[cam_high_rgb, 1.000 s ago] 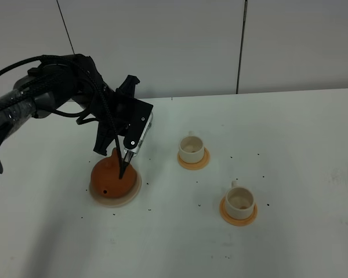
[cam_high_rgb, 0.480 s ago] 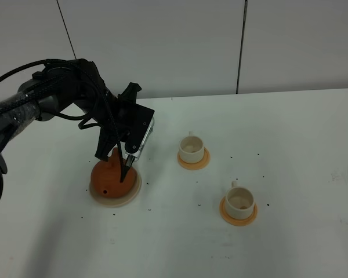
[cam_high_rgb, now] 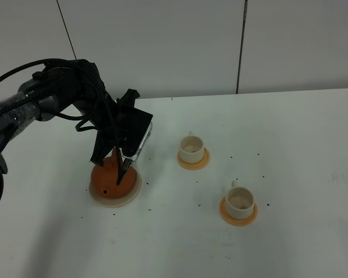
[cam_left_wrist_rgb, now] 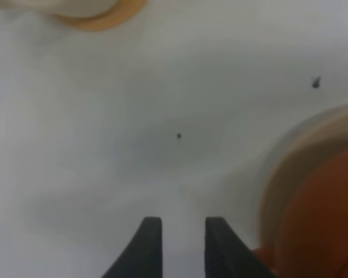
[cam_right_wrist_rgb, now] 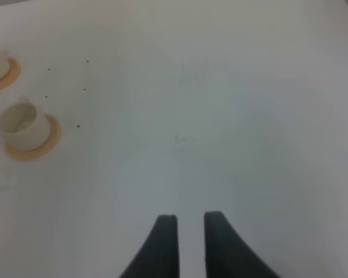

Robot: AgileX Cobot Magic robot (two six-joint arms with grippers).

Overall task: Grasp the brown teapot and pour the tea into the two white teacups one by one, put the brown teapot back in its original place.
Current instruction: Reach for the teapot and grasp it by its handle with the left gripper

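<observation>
L claw (cam_high_rgb: pixel 123 174): fingers (cam_left_wrist_rgb: pixel 152 243) set close, narrow slit btwn them, bare table showing through the slit in the wrist view. Nothing pinched. Tips point down over the top of the brown teapot (cam_high_rgb: pixel 107 178), on its 3 o'clock side (12 = far wall, high cam). In the wrist view the pot body (cam_left_wrist_rgb: pixel 325 220) sits hard against the outer side of one finger; we can't tell if they touch.

Teapot upright on the beige disc coaster (cam_high_rgb: pixel 113 202), disc rim showing round the pot from 3 to 7 o'clock. Disc edge (cam_left_wrist_rgb: pixel 276 179) also seen just beside the finger.

From the pot: far white teacup (cam_high_rgb: pixel 192 149) at 2 o'clock, near white teacup (cam_high_rgb: pixel 239 200) at 4 o'clock, each on its orange coaster (cam_high_rgb: pixel 239 219), well apart from pot and from each other. Bare table (cam_high_rgb: pixel 290 145) btwn pot and cups, only small dark specks there. Wide room at 3 o'clock beyond the cups; far table edge runs along the wall at 12.

R claw (cam_right_wrist_rgb: pixel 190 219): fingers likewise close, thin gap, holding nothing, over bare table. Both cups (cam_right_wrist_rgb: pixel 23 124) well off to one side in its view.
</observation>
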